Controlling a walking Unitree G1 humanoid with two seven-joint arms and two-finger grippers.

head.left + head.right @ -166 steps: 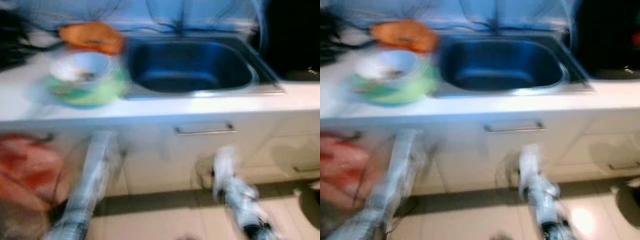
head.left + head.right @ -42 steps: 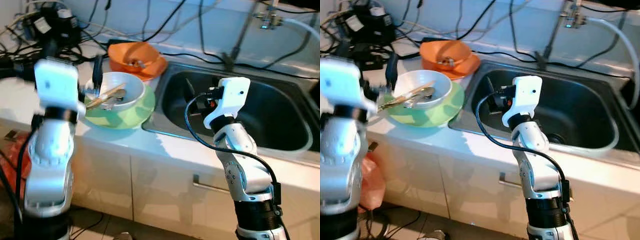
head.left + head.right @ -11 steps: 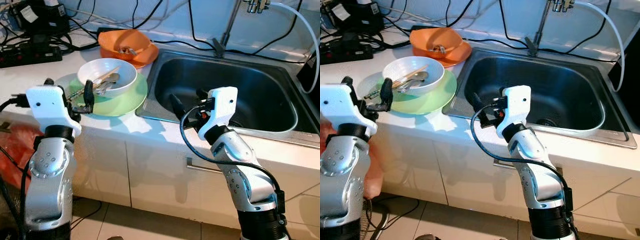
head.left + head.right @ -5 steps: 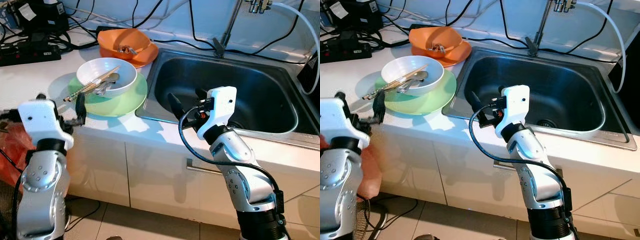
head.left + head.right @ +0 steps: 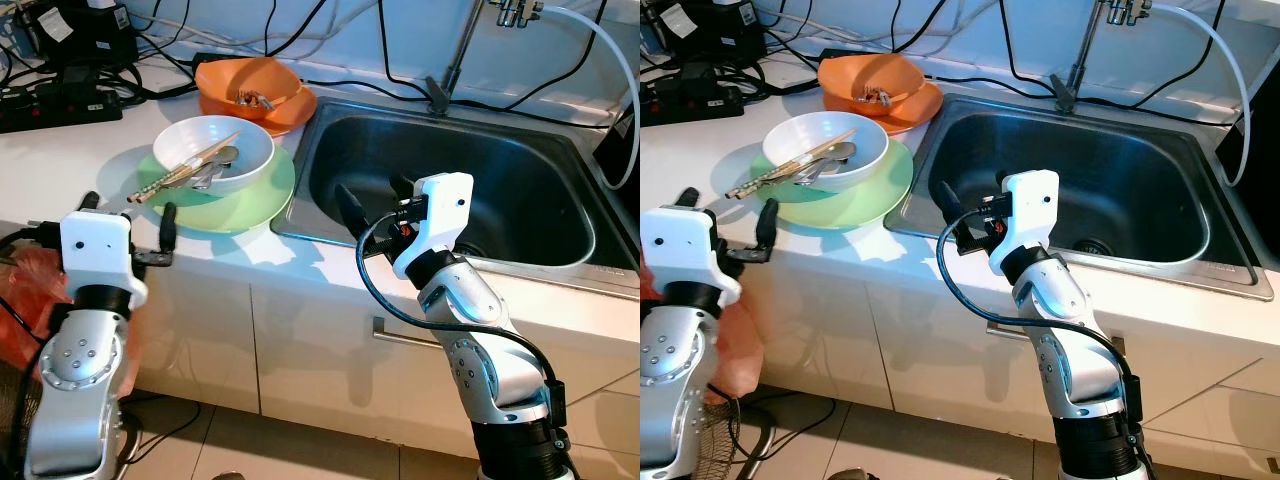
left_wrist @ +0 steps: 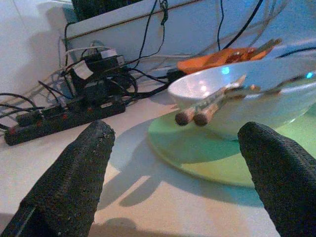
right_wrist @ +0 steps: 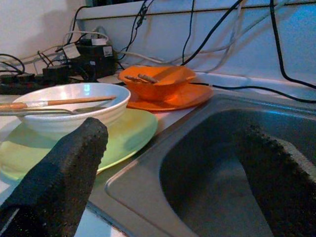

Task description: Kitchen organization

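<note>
**Dirty dishes wait beside the sink**

The left gripper (image 5: pixel 128 228) hangs wide open and empty at the counter edge; just ahead of it a white bowl (image 5: pixel 211 152) holding chopsticks (image 5: pixel 182 173) sits on a green plate (image 5: pixel 228 203). The right gripper (image 5: pixel 372 203), also spread and empty, hovers over the sink (image 5: pixel 520 190) rim. This looks like the approach step: next, the left gripper likely must reach forward and grip the bowl's rim.

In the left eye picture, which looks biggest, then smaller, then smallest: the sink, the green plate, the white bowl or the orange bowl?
1. Sink, clearly the largest.
2. Green plate.
3. White bowl.
4. Orange bowl. It looks close to the white bowl in size and sits farther from the camera, so these last two are unsure.
</note>
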